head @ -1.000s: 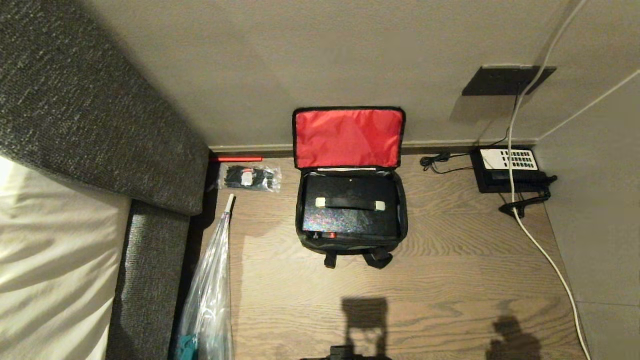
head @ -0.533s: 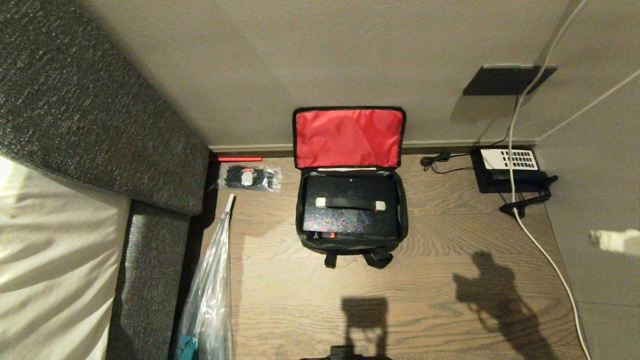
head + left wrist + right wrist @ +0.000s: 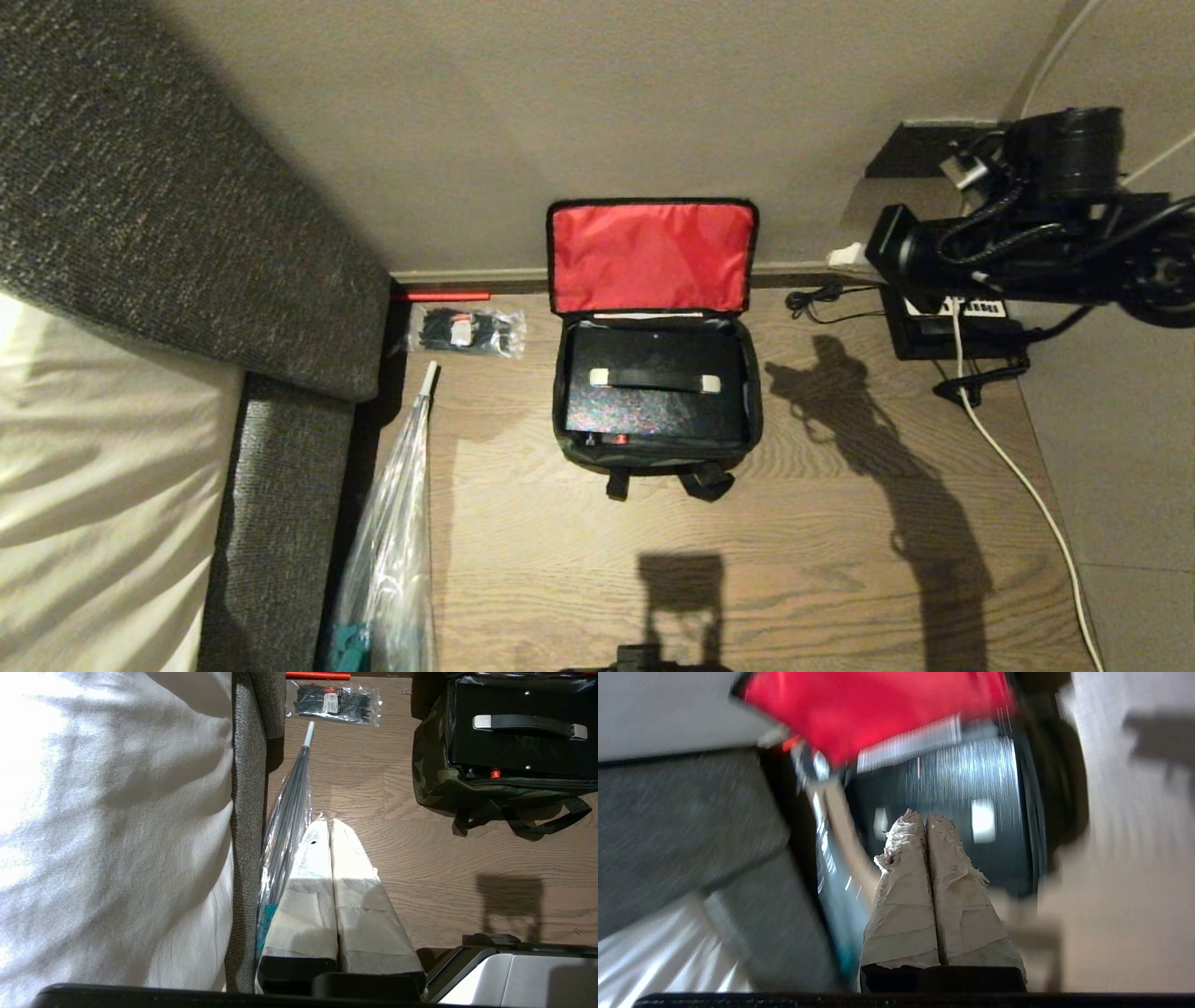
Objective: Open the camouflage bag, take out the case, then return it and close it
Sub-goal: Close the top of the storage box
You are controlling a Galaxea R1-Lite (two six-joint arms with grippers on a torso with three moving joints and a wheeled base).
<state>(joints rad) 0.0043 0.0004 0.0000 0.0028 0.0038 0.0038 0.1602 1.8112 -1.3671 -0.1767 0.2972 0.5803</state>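
At the far left, the head view shows a white bed sheet (image 3: pixel 84 485) against a grey woven upholstered frame (image 3: pixel 187 224). Beside the frame a clear plastic-wrapped umbrella (image 3: pixel 397 523) lies on the wooden floor (image 3: pixel 822 560), with a small clear packet of black cable ties (image 3: pixel 467 332) near the wall. Only the left wrist view shows the left hand (image 3: pixel 331 823): its two tape-wrapped fingers are pressed together over the floor, next to the umbrella, well apart from the bag.

In the middle sits the boxy green-black camouflage fabric bag (image 3: pixel 655 457), its red-lined lid (image 3: pixel 651 257) leaning open against the wall. The rigid black rectangular case (image 3: pixel 653 397) rests inside it, its black silver-ended handle (image 3: pixel 653 379) uppermost and a small red button (image 3: pixel 617 438) at the near edge. The left wrist view alone shows the camouflage pattern plainly.

To the right, the head view shows the black right arm (image 3: pixel 1018 247) reaching in above a black telephone (image 3: pixel 943 327) and white cable (image 3: pixel 1013 467). The right hand (image 3: pixel 926 820) appears clearly only in its own blurred wrist view, fingers pressed together, pointing toward the case from the right.
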